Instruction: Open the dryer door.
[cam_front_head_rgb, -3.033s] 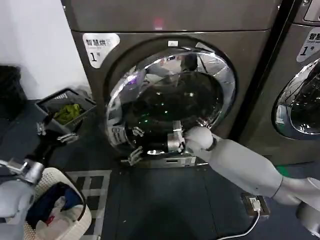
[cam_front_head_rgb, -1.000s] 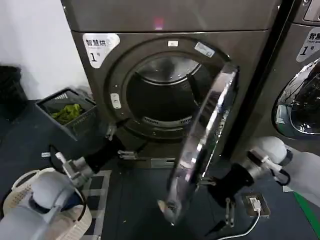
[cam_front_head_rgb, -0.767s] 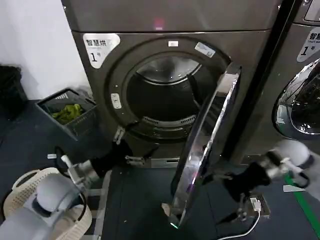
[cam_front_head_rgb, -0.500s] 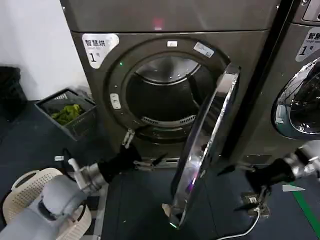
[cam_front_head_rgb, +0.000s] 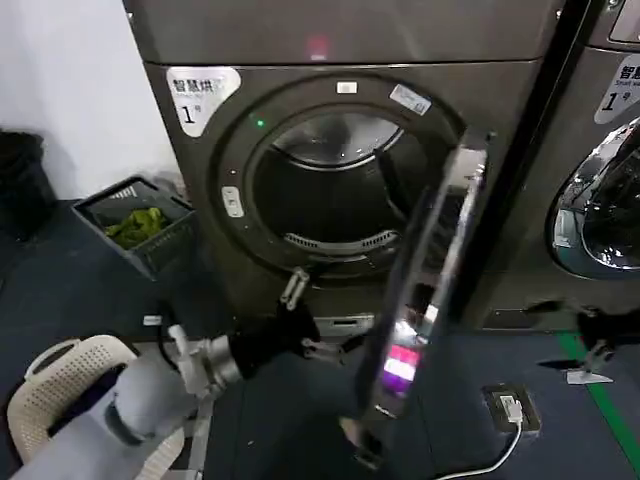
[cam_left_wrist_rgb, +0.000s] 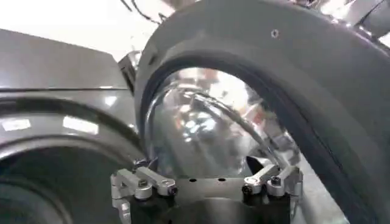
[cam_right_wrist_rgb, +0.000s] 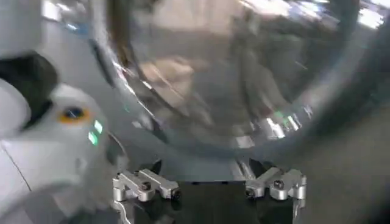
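Note:
The dryer (cam_front_head_rgb: 350, 40) stands ahead with its drum opening (cam_front_head_rgb: 320, 200) uncovered. The dryer door (cam_front_head_rgb: 425, 290) is swung out on its right-hand hinge and shows edge-on, chrome rim towards me. My left gripper (cam_front_head_rgb: 312, 318) is open and empty, low in front of the drum, just left of the door's inner side. In the left wrist view the left gripper (cam_left_wrist_rgb: 207, 182) faces the pale grey inner face (cam_left_wrist_rgb: 274, 73) and the domed glass (cam_left_wrist_rgb: 207, 134). My right gripper (cam_front_head_rgb: 585, 335) hangs open and apart from the door, far right. In the right wrist view the right gripper (cam_right_wrist_rgb: 207, 182) faces the door's shiny outer glass (cam_right_wrist_rgb: 231, 73).
A grey crate (cam_front_head_rgb: 135, 225) with green things sits left of the dryer, and a white laundry basket (cam_front_head_rgb: 50, 385) stands near my left arm. The neighbouring machine (cam_front_head_rgb: 600, 190) stands at the right. A plug and cable (cam_front_head_rgb: 510, 408) lie on the floor by green tape (cam_front_head_rgb: 600, 400).
The door went from closed to wide open. My right gripper let go and drew away to the right. My left arm moved in from the left towards the door's inner side.

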